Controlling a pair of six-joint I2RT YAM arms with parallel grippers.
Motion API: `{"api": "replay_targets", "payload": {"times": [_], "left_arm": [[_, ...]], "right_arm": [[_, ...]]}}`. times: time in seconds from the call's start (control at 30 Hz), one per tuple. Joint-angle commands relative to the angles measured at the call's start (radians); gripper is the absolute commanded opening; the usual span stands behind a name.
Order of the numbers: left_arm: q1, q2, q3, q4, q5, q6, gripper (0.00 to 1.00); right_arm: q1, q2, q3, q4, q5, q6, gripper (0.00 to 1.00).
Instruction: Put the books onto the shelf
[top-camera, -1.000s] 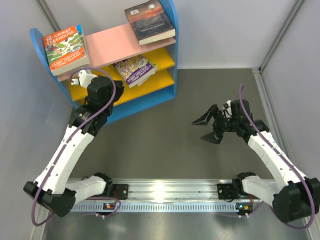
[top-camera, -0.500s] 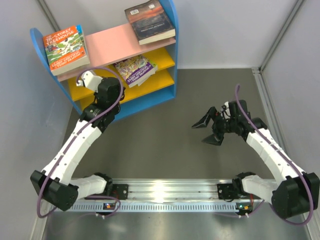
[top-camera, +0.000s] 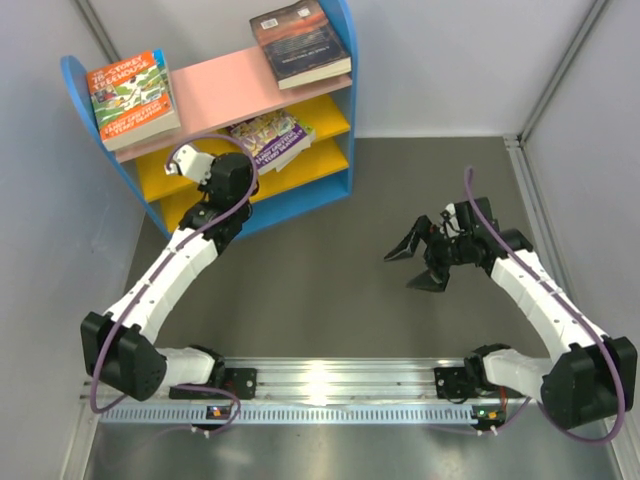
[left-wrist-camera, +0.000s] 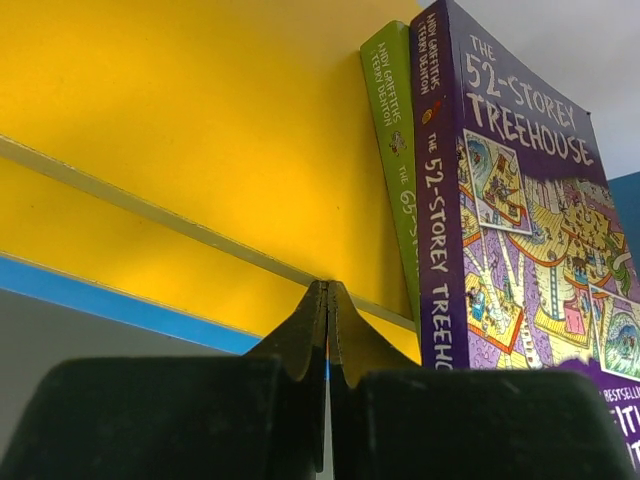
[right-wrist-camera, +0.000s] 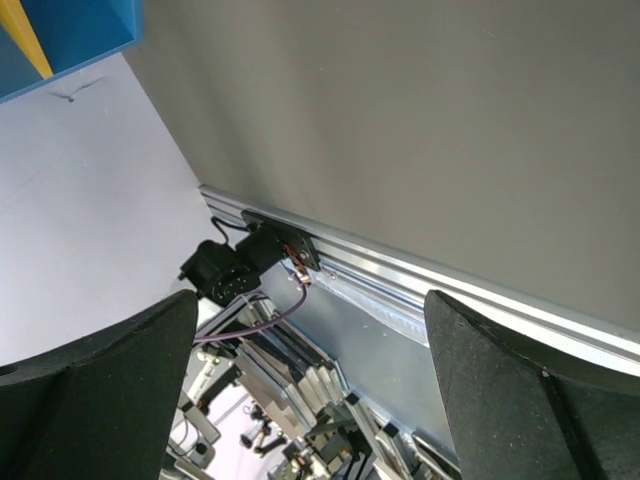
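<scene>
Left gripper (left-wrist-camera: 327, 300) closed tight and empty, fingertips pressed together. It points at the front edge of a yellow board of the shelf (top-camera: 228, 88), just beside the purple book (left-wrist-camera: 520, 230), which is stacked with a green book (left-wrist-camera: 393, 160) on that middle board. Right gripper (top-camera: 414, 266) is wide open, holds nothing and hangs over the grey table (top-camera: 320, 300) on the right, well apart from the shelf. Orange-and-green book (top-camera: 130, 98) lies flat at the left end of the pink top board. Dark book (top-camera: 300, 42) lies at the top board's right end. No books on the table.
</scene>
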Motion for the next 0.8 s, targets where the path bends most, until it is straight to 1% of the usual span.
{"api": "replay_targets", "payload": {"times": [0.0, 0.1, 0.5, 0.67, 0.77], "left_arm": [[0.025, 0.051, 0.014, 0.121, -0.008, -0.019, 0.0], [0.03, 0.08, 0.032, 0.139, 0.017, -0.019, 0.0], [0.028, 0.33, 0.238, 0.194, 0.173, -0.009, 0.0], [0.027, 0.367, 0.302, 0.193, 0.192, 0.003, 0.0], [0.027, 0.345, 0.316, 0.15, 0.181, 0.002, 0.03]], "right_arm": [[-0.003, 0.014, 0.062, -0.021, 0.006, -0.032, 0.94], [-0.006, 0.023, 0.064, -0.021, 0.008, -0.034, 0.93], [-0.028, 0.041, 0.068, -0.021, 0.009, -0.041, 0.93], [-0.032, 0.046, 0.076, -0.018, 0.008, -0.046, 0.93], [-0.034, 0.049, 0.086, -0.019, 0.011, -0.054, 0.93]]}}
